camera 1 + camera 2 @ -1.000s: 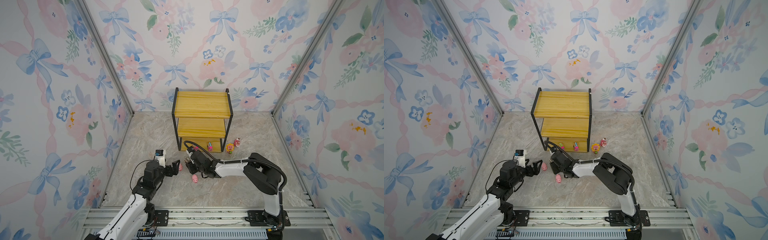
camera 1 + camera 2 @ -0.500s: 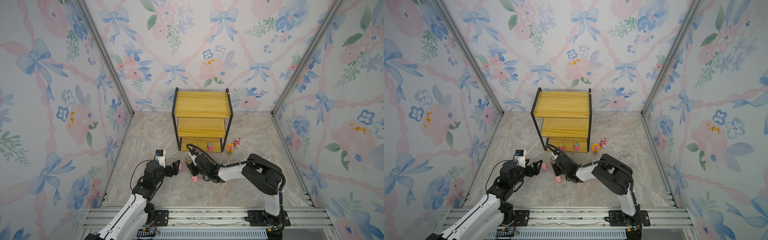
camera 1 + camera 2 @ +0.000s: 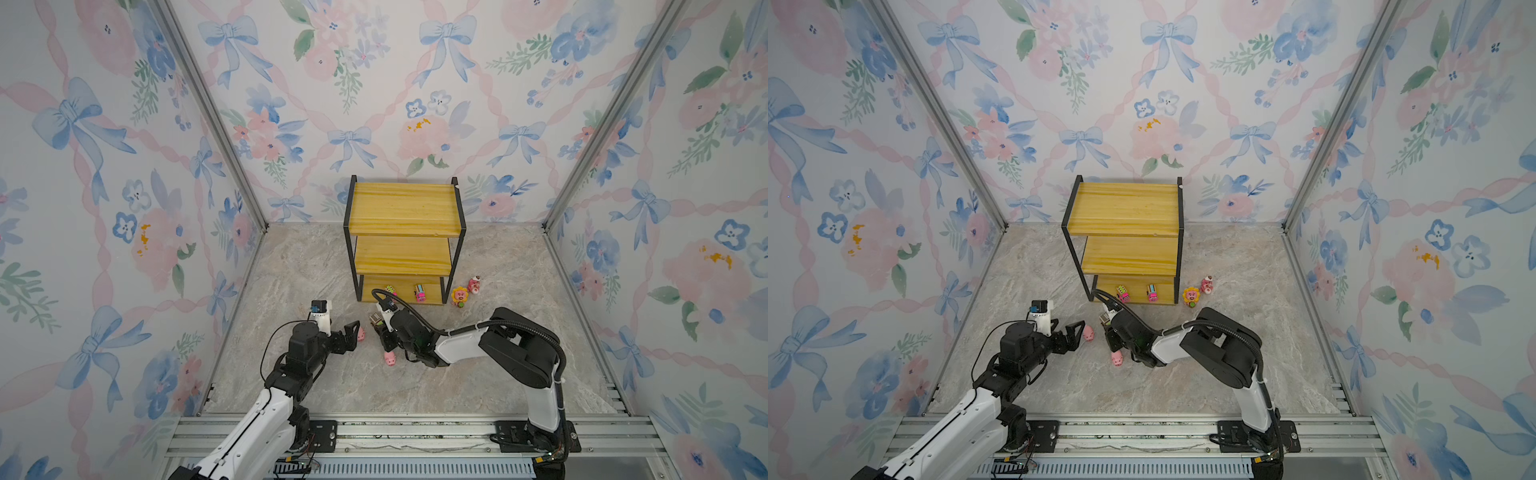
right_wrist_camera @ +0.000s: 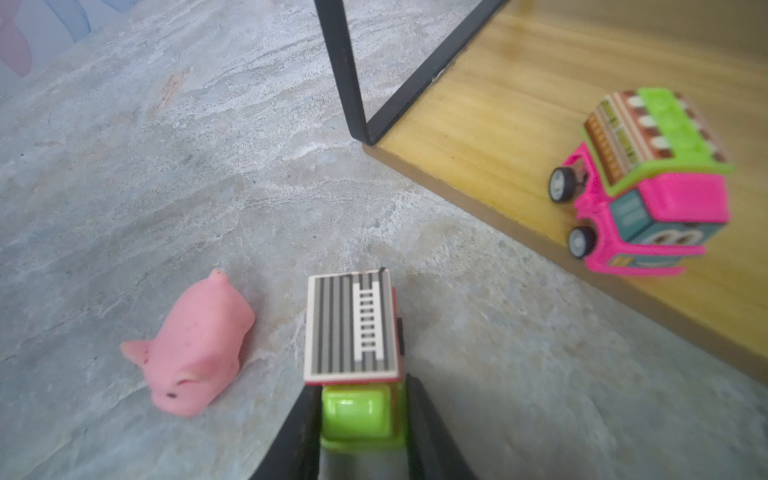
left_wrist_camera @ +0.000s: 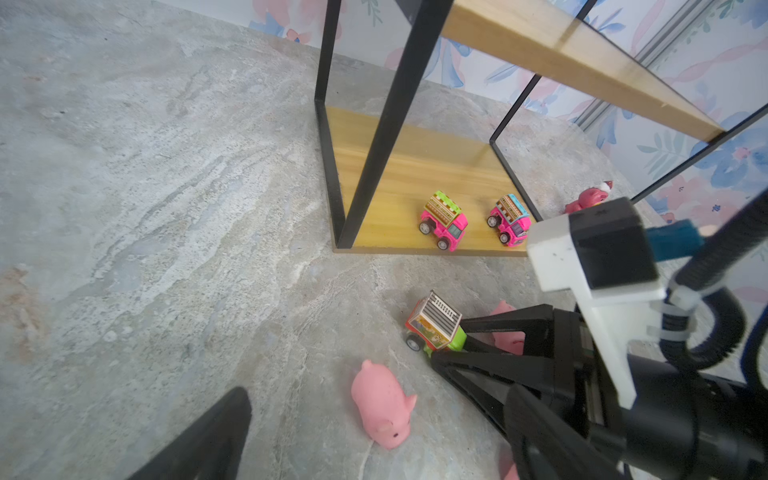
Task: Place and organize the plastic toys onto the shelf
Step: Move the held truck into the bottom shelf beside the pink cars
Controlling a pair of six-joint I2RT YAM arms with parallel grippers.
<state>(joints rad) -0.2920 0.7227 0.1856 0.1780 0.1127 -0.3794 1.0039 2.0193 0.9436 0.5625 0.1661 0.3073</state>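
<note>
My right gripper (image 4: 361, 415) is shut on the green cab of a striped-roof toy truck (image 4: 351, 326), on the floor in front of the shelf (image 3: 403, 208). In both top views it (image 3: 380, 328) (image 3: 1109, 328) lies low at centre. My left gripper (image 5: 380, 392) stands open, with a pink pig (image 5: 382, 409) lying on the floor between its fingertips. A second pig (image 3: 390, 358) lies beside the right gripper. Two pink toy vehicles (image 3: 390, 290) (image 3: 420, 293) stand on the bottom board. A sunflower bear (image 3: 459, 296) and a pink bear (image 3: 474, 285) stand right of the shelf.
The shelf's black front post (image 4: 345, 70) stands close ahead of the held truck. Its middle board (image 3: 402, 255) and top board carry nothing. Flowered walls enclose the marbled floor (image 3: 478, 374) on three sides, and a metal rail (image 3: 395, 432) runs along the front.
The right gripper's jaws have closed onto the truck's cab. The left arm and the toys on the floor have not moved.
</note>
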